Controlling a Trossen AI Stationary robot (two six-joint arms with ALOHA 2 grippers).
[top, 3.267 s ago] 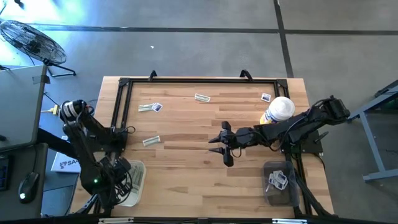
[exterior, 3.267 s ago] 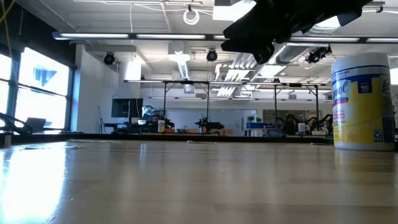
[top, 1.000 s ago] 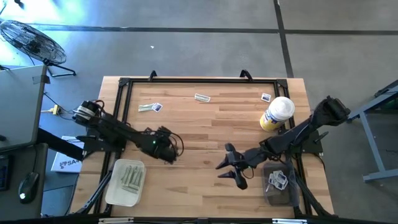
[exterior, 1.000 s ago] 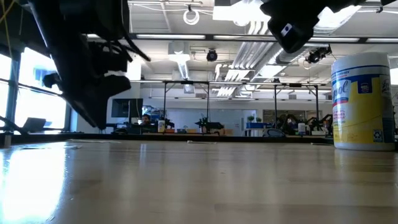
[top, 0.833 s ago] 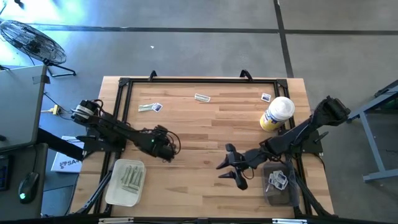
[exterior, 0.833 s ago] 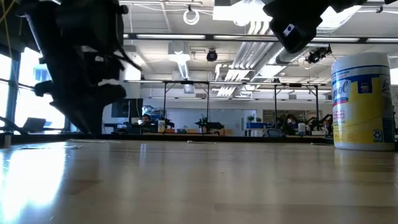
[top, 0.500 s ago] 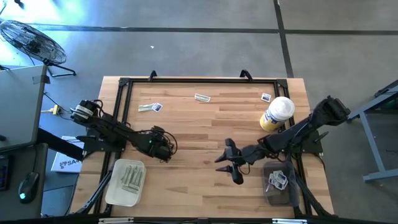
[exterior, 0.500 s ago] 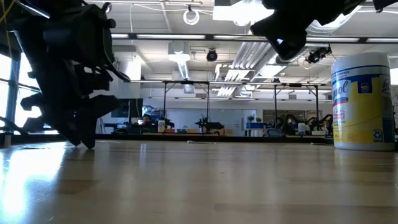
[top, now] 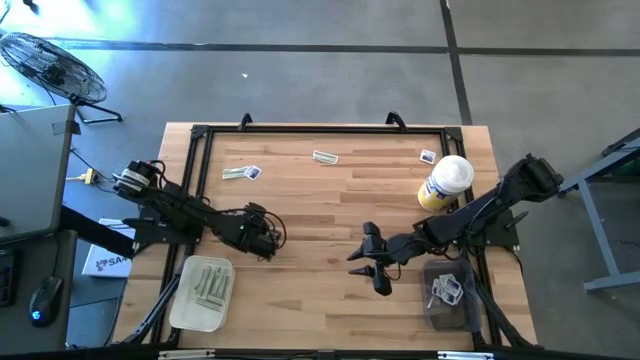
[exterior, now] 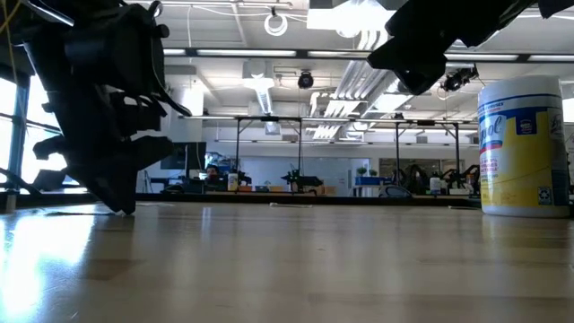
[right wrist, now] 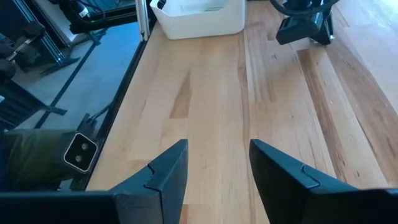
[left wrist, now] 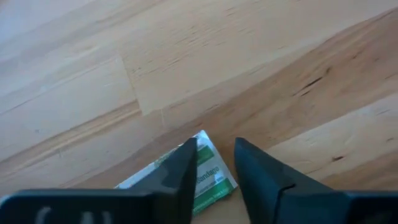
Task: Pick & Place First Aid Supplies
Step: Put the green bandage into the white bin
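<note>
First aid supplies lie flat on the wooden table: one greenish-white strip packet (left wrist: 209, 169) under my left gripper (left wrist: 215, 144), a strip (top: 236, 172) with a white square (top: 254, 171) at the far left, another strip (top: 325, 157), and a square (top: 428, 156) near the yellow bottle (top: 445, 182). My left gripper (top: 262, 237) is down at the table left of centre, its fingers apart with the packet's end between them. My right gripper (top: 365, 268) hovers open above the table right of centre, holding nothing. My left gripper points down at a slant, its tips (exterior: 117, 205) at the tabletop. Its two fingers (left wrist: 183, 168) stand on either side of the strip packet's corner end (left wrist: 204, 140). The packet lies flat on the table. Whether the fingers touch it, I cannot tell.
A white tray (top: 190, 305) holding several strips sits at the near left. A dark bin (top: 445, 312) with white packets sits at the near right. A black frame (top: 195, 160) runs around the table's edges. Bare wood lies between the two grippers.
My left gripper has gone inward toward the table's centre and far side and down until its tips reach the tabletop over the strip packet. My right gripper has shifted slightly toward the near edge and stays open.
</note>
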